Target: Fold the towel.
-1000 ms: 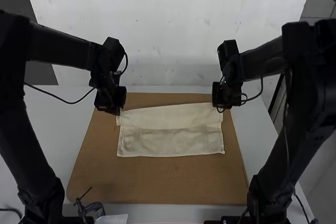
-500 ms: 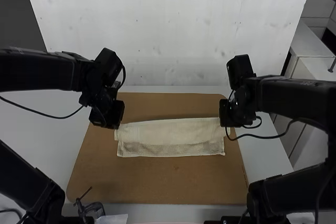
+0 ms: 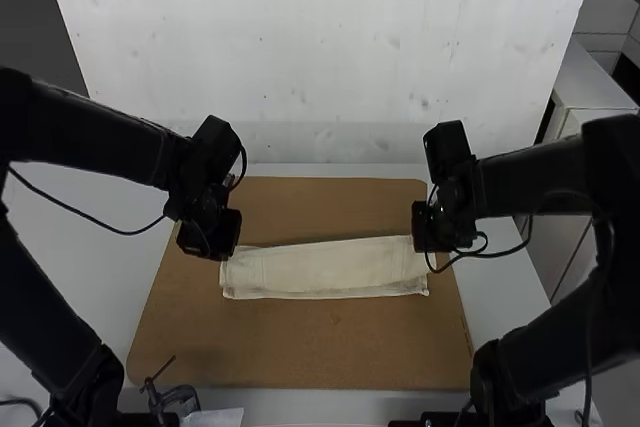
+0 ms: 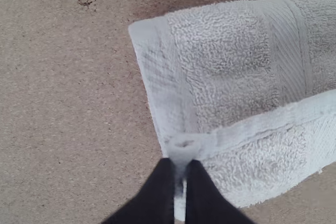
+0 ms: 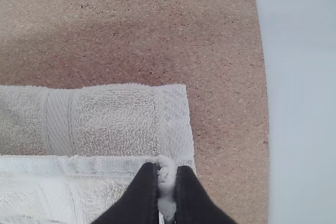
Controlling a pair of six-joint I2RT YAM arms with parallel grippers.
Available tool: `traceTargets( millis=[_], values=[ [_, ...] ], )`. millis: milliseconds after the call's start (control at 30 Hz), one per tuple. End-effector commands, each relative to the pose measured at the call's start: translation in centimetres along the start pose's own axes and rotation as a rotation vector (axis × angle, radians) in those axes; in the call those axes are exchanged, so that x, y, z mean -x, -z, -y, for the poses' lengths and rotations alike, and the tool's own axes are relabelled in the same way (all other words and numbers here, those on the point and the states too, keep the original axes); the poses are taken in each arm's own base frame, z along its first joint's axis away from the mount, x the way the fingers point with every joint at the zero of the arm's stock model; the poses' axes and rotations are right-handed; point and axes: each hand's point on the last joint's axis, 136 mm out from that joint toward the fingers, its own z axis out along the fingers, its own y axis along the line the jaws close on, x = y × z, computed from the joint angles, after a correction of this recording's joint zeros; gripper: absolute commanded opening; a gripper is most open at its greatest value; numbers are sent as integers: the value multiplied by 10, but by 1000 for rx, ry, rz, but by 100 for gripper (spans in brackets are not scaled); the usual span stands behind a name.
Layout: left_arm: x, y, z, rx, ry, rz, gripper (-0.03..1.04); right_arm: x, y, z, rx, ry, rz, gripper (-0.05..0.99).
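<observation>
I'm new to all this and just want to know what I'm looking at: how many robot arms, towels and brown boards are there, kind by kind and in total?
Robot arms: 2 (left arm, right arm)
Towel: 1
Brown board: 1
Total: 4

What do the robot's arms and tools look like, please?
The left arm and the right arm are black, with thick, straight segments and thin black cables looping beside them. The left tool and the right tool each have two black fingers that taper towards the tips.
</observation>
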Motion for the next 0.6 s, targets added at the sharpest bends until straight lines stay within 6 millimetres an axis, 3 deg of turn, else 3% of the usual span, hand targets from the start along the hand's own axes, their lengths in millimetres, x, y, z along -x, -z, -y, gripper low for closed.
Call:
traceTargets(
  millis=[0,400,567],
  values=[
    [13,-10,-4,27,9,4,1,0,-10,0,-22,12,-5,1],
    [52,-33,-15,51,70,32,1,8,-42,2,-48,-5,-22,1],
    [56,-43,-12,50,68,24,1,11,-45,3,-50,-11,-15,1]
  ],
)
